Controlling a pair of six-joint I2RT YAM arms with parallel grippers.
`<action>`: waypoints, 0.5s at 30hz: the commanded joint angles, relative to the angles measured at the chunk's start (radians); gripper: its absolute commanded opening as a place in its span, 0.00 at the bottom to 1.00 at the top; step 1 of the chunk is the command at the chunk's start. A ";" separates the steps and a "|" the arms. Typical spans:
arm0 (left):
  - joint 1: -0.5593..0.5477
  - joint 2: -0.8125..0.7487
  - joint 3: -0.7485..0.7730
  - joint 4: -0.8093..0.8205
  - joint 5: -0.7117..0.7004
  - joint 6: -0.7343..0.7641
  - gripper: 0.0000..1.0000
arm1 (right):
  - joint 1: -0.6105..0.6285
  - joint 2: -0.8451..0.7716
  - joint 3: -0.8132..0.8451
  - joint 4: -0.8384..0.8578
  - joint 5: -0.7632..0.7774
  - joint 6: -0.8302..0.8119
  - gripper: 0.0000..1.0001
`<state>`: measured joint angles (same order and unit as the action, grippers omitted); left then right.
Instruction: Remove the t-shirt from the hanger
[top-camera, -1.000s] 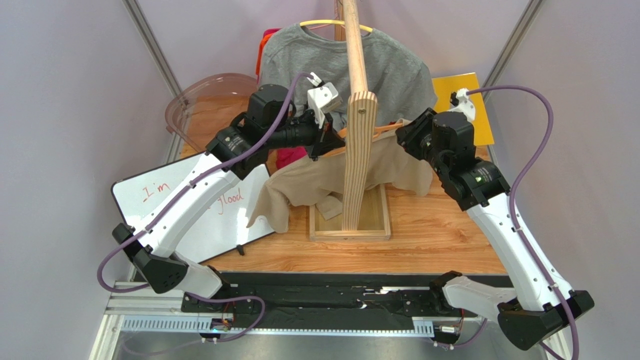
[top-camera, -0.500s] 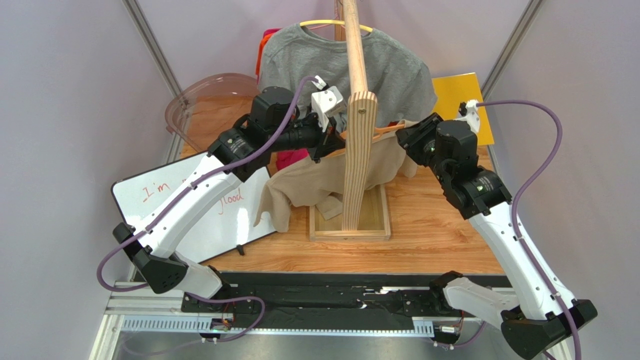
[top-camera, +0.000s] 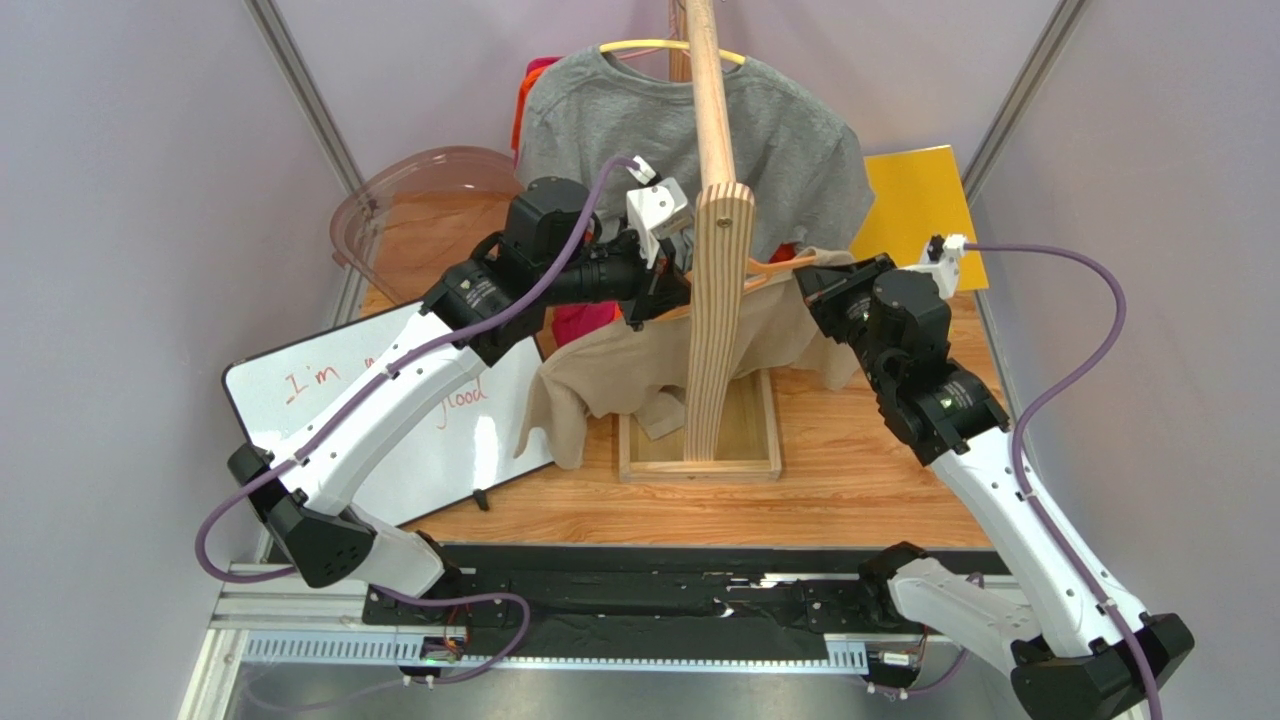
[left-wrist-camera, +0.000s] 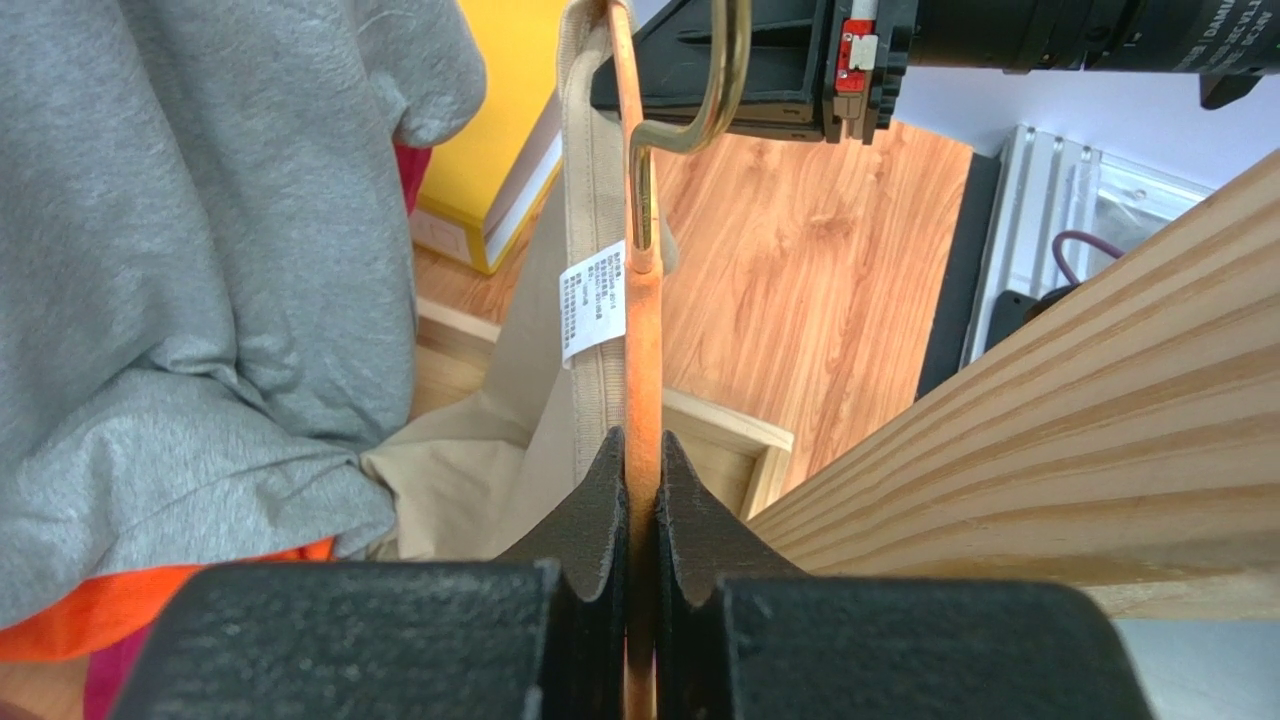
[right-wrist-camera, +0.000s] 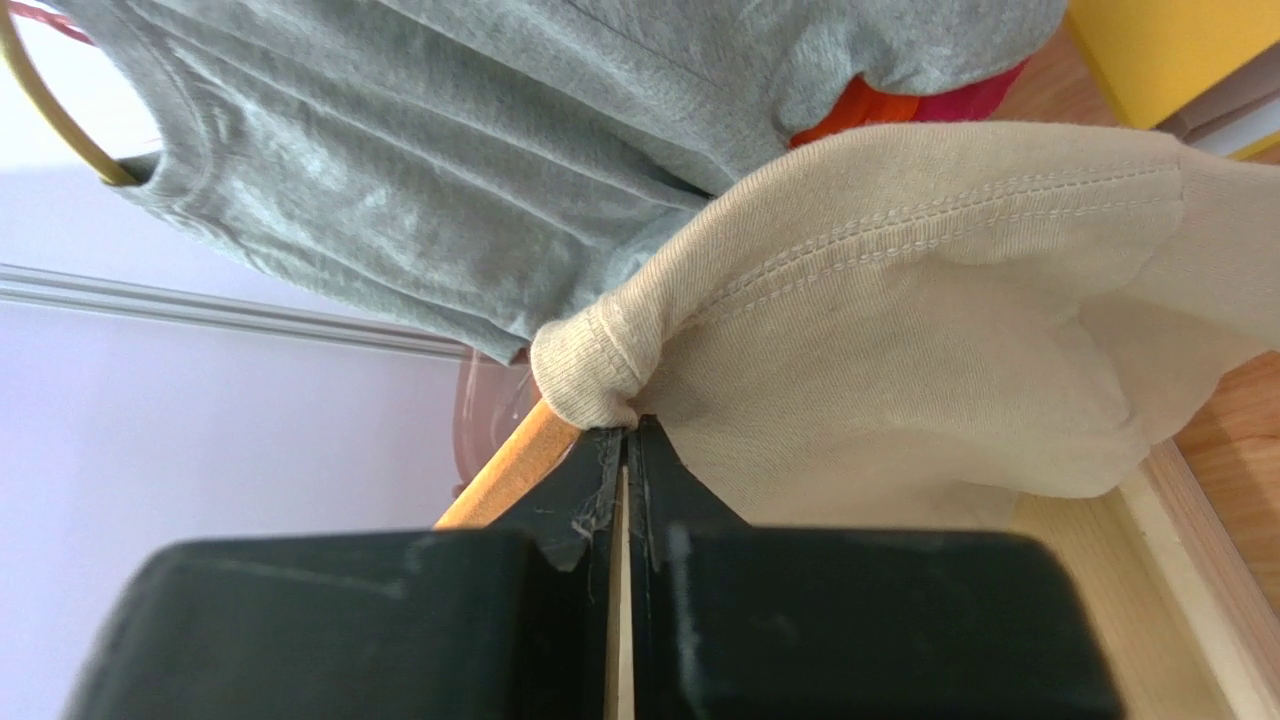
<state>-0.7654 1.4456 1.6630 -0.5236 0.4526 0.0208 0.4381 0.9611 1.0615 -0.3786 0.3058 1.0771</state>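
Observation:
The beige t-shirt (top-camera: 616, 375) hangs on the thin orange hanger (top-camera: 769, 273) behind the wooden stand post, its left side drooping toward the table. My left gripper (left-wrist-camera: 640, 465) is shut on the hanger (left-wrist-camera: 643, 360) just below its hook, beside the shirt's collar and label (left-wrist-camera: 592, 300). My right gripper (right-wrist-camera: 625, 443) is shut on the t-shirt (right-wrist-camera: 932, 330) at a bunched edge next to the hanger's end (right-wrist-camera: 504, 473). In the top view my left gripper (top-camera: 661, 288) is left of the post and my right gripper (top-camera: 819, 285) is right of it.
A tall wooden post (top-camera: 718, 255) stands on a framed base (top-camera: 751, 450) mid-table. A grey t-shirt (top-camera: 781, 135) on a yellow hanger (top-camera: 631, 47) hangs behind it, with pink/red cloth (top-camera: 579, 318) below. A clear plastic tub (top-camera: 398, 203), a whiteboard (top-camera: 286, 398) and a yellow pad (top-camera: 917, 203) lie around.
My right gripper has closed on the shirt near the hanger's end. The left gripper has kept its grip on the hanger with a small shift right.

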 joint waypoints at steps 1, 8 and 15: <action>-0.012 -0.053 0.004 0.082 0.083 -0.015 0.00 | -0.001 -0.036 -0.018 0.116 0.088 0.000 0.00; -0.012 -0.022 0.033 0.056 0.008 -0.033 0.00 | 0.001 -0.079 -0.052 0.198 -0.108 -0.261 0.00; -0.012 0.097 0.170 -0.032 -0.008 -0.022 0.00 | 0.007 -0.081 -0.014 0.256 -0.370 -0.445 0.00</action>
<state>-0.7662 1.4811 1.7264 -0.5587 0.4274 0.0021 0.4320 0.8825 0.9993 -0.2363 0.1413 0.7769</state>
